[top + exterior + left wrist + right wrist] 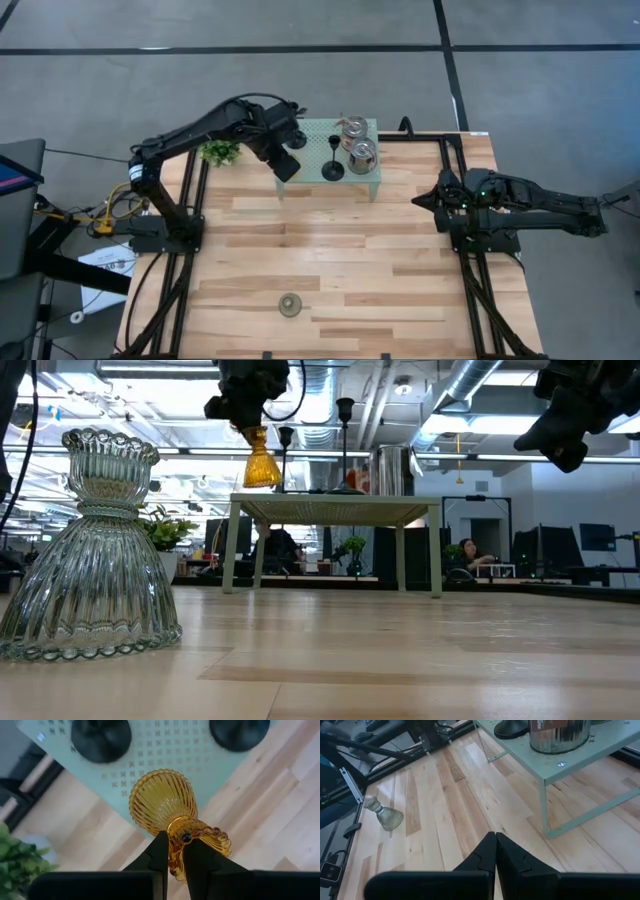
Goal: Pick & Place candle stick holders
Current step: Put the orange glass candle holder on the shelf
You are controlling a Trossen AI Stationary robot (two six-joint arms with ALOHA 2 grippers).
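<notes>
My left gripper (288,165) (176,837) is shut on the amber glass holder (165,802) (261,465), above the near left corner of the small pale green table (312,150). Two black stemmed holders stand by their round bases (100,737) (240,732) on that table, one of them in the high view (333,170), beside two silvery jar-like holders (352,128) (362,155). The pale green glass holder (291,304) (90,550) stands on its wide base near the wooden table's near edge. My right gripper (495,840) (422,198) is shut and empty at the right. My left gripper pinches the amber holder's beaded top rim (192,832) between its two fingers, from above, pointing down. The holder hangs upright below the fingers, its wide ribbed base (262,475) down and lifted clear, a little above the green table's top.
A small green potted plant (220,152) stands left of the green table. The green table stands on thin legs (545,815) at the far middle of the wooden table (330,250). Black frame rails (185,230) run along both sides.
</notes>
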